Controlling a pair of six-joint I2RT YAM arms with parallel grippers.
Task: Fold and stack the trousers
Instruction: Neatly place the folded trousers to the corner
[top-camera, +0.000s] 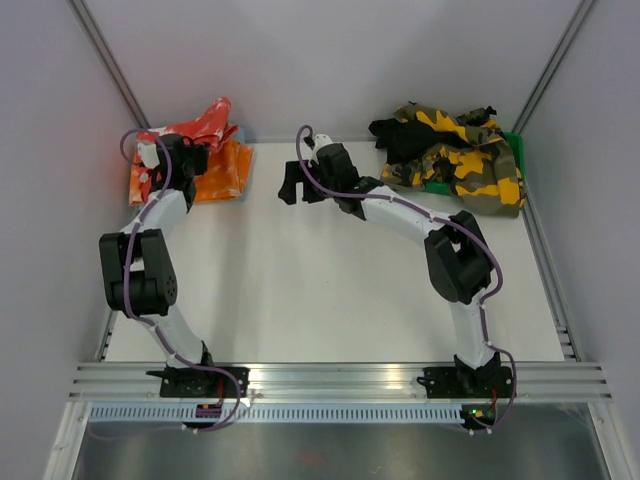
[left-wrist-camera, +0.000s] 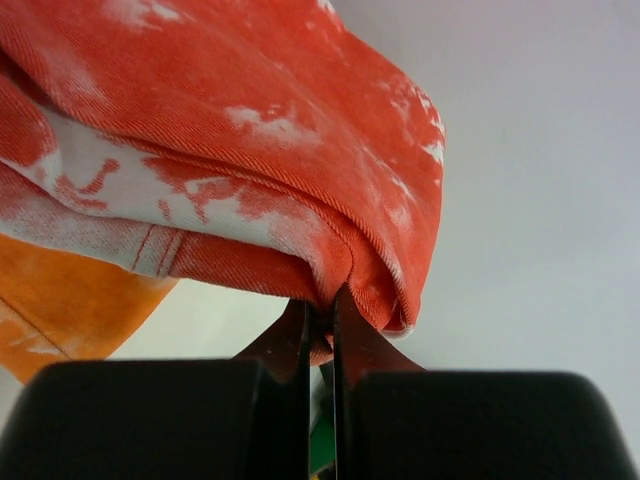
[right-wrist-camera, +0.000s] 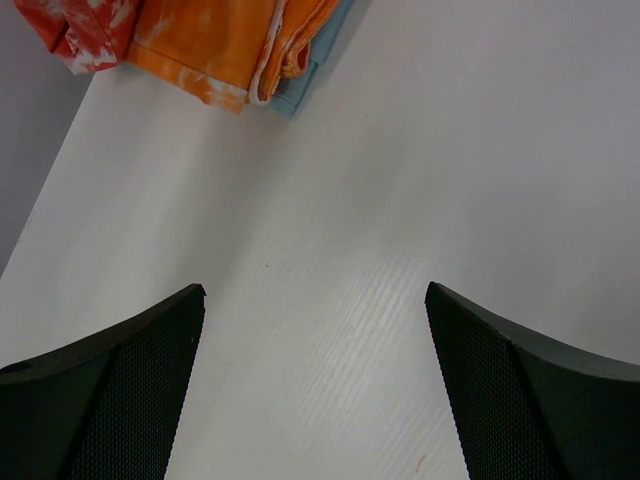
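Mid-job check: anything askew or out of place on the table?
Yes. The red white-splotched tie-dye trousers, pinched in the left gripper, sit bunched at the back wall, not flat on the folded orange-and-white pair. Far right, the yellow-green camouflage trousers lie in a crumpled heap.

The white table (top-camera: 330, 290) fills the middle of the top view, mostly bare. In the upper left corner lies a folded orange-and-white pair (top-camera: 228, 172), with the red tie-dye trousers (top-camera: 205, 125) on top and a light blue layer (right-wrist-camera: 310, 85) under its edge. At the upper right sits a loose heap of camouflage trousers (top-camera: 470, 165) and black cloth (top-camera: 400, 135), partly covering a green object (top-camera: 513, 145).
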